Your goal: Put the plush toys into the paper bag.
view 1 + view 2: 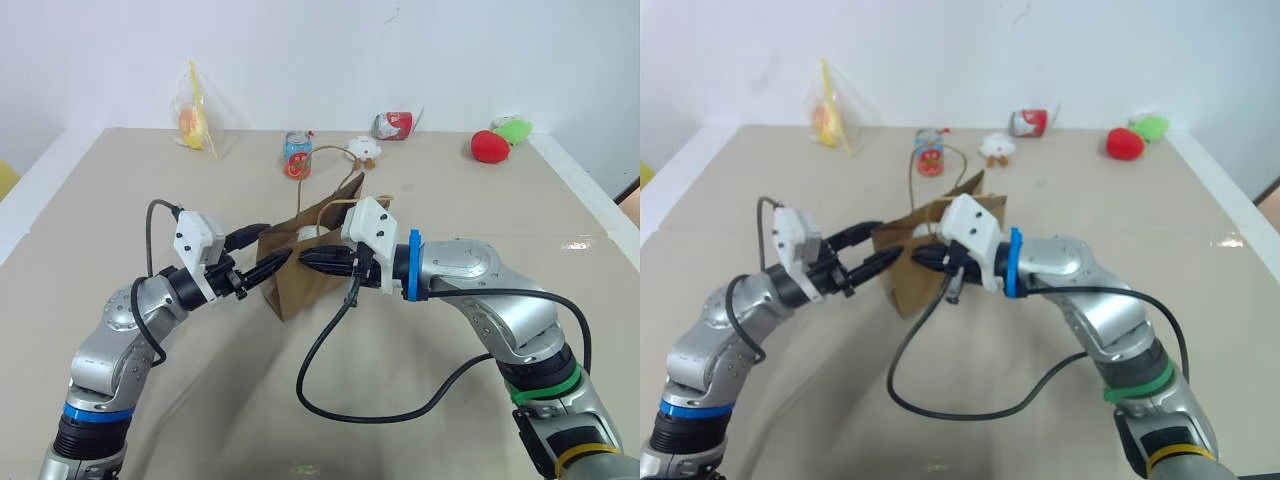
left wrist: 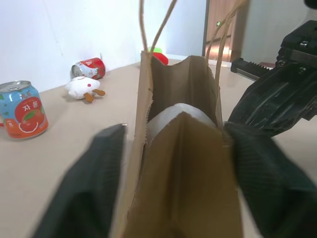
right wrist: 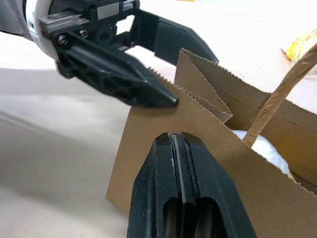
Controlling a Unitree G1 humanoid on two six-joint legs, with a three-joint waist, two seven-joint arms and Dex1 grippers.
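Observation:
The brown paper bag stands on the table's middle, between my two grippers. A rounded white plush toy lies inside it, partly hidden by the walls; the same toy shows beside a cord handle. My right gripper is shut on nothing, its tips at the outside of the bag's side wall. At the bag's narrow end my left gripper stands open, one finger against the paper, the other finger a little off the opposite wall.
Along the table's far side stand a soda can, a small white plush with brown feet, a red can on its side, a red plush, a green plush and a clear plastic bag.

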